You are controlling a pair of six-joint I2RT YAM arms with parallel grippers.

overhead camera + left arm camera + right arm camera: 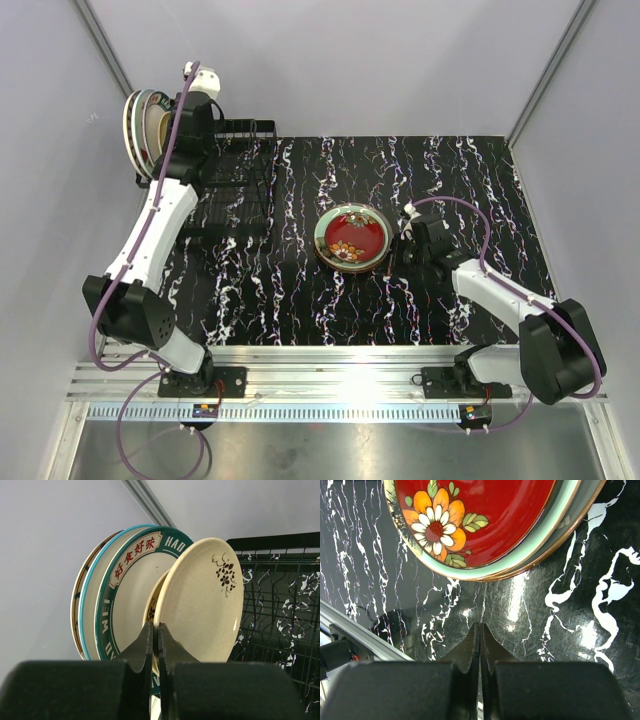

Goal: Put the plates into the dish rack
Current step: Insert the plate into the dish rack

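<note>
Several plates (145, 125) stand on edge at the left end of the black wire dish rack (240, 175). The left wrist view shows a cream plate (205, 605) with a grape sprig in front. Behind it stands a teal-rimmed plate (125, 580). My left gripper (155, 627) is shut, its tips right at the cream plate's left rim; they most likely grip it. A red flower plate (352, 236) tops a small stack lying flat mid-table. My right gripper (480, 626) is shut, low over the table just short of that stack (480, 515).
The rack (280, 595) has open slots to the right of the standing plates. Grey walls close in on the left and behind. The black marbled table (450, 180) ends at an aluminium rail (330, 365) by the arm bases.
</note>
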